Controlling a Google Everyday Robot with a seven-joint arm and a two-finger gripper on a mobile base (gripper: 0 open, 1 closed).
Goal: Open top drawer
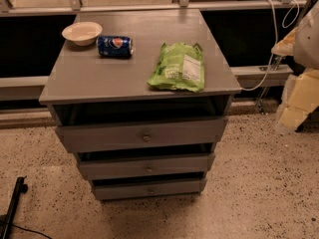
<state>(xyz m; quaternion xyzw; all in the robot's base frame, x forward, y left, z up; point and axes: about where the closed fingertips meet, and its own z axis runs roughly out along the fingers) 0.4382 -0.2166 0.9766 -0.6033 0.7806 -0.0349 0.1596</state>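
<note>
Camera view: grey cabinet (99, 73), matte painted wood, flat top slab overhanging three stacked drawers. top drawer (99, 137) directly under slab, tallest and widest front, small round knob (146, 138) at centre, the sole grip point, so pull likely starts there. Dark gap above front; drawer looks not yet drawn out. On slab: shallow cream bowl (81, 33), blue can (114, 46) on its side, crinkled green bag (178, 67) lying flat. gripper (299, 98) at right edge, well apart from knob; spread open
</note>
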